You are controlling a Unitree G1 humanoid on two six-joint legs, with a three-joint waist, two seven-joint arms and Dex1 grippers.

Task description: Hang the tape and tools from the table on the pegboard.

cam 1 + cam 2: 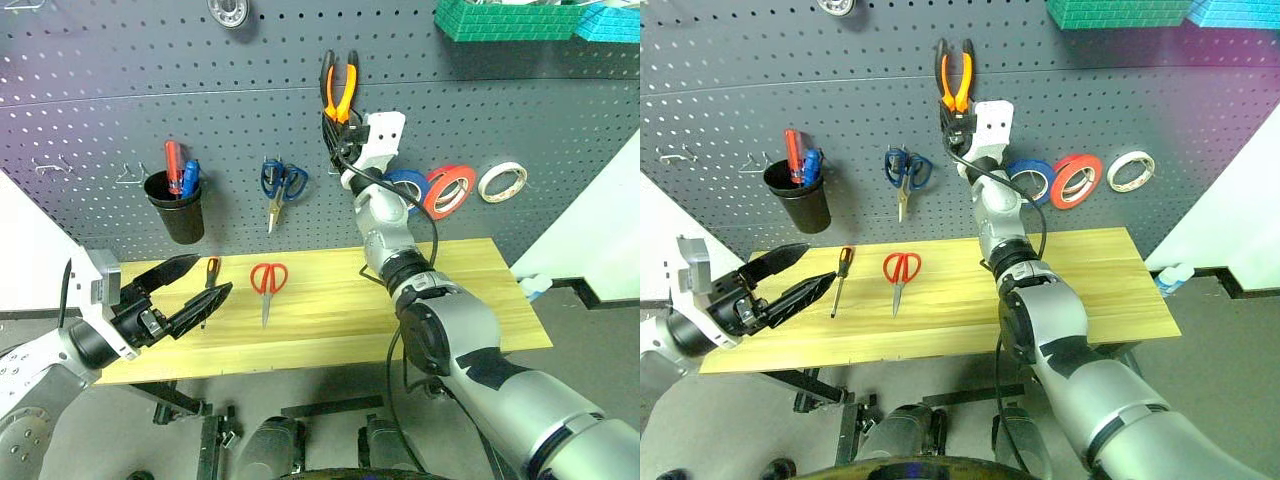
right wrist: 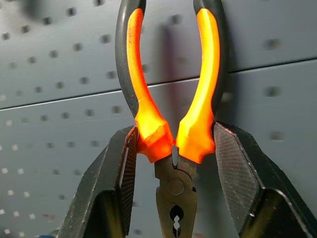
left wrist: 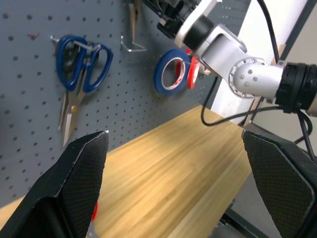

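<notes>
Pliers being offered up to the pegboard (image 1: 120, 70) for hanging.

The pegboard is being faced just beyond the right gripper (image 2: 171, 144), which is clamped on the pliers (image 1: 339, 85) near the pivot, handles up. A hook should be passed between the spread handles before release, judged from here. The blue tape (image 1: 405, 187) is hanging below that gripper; the left gripper (image 1: 190, 285) is being held wide open and empty, with the red scissors (image 1: 267, 283) and screwdriver (image 1: 841, 275) lying on the table (image 1: 470, 300) just beyond it.
</notes>
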